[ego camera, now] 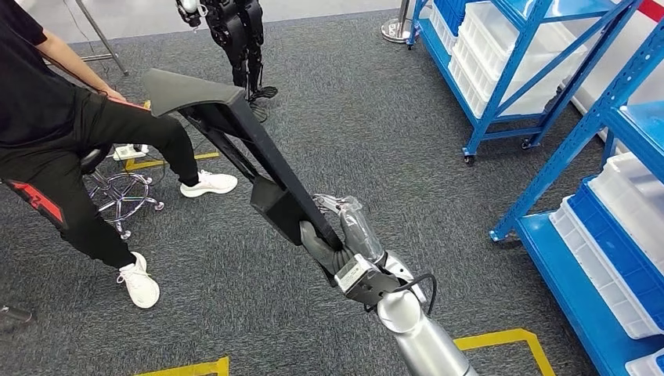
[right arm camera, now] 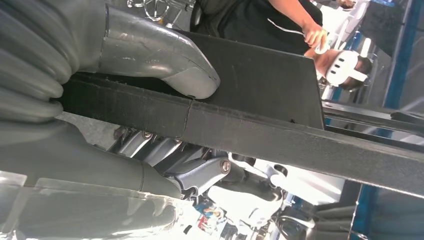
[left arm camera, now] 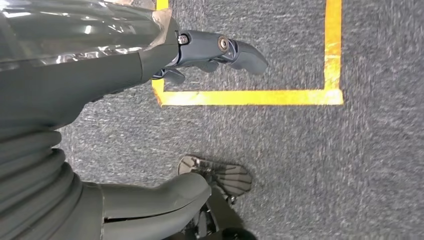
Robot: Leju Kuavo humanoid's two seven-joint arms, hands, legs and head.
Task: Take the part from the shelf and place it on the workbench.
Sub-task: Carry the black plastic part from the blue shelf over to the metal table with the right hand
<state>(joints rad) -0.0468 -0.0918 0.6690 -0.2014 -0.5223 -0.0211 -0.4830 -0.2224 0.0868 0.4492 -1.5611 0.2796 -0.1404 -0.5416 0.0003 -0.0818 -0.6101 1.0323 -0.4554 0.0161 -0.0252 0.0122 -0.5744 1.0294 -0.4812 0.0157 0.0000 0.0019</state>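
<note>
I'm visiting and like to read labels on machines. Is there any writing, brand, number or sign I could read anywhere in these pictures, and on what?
None: no readable word, number or brand stands anywhere.
The black part held in the right hand: plain, no marking.
The white bins on the blue shelf: no legible labels.
The yellow floor tape: plain lines, no text.
The seated person's trousers: a red pattern, not readable as letters.

Long black part (ego camera: 235, 149) in right hand (ego camera: 333, 243) reaches far-left toward seated person (ego camera: 70, 133). Blue shelving (ego camera: 540, 70) blocks right. Open carpet (ego camera: 376, 133) between, ahead.
</note>
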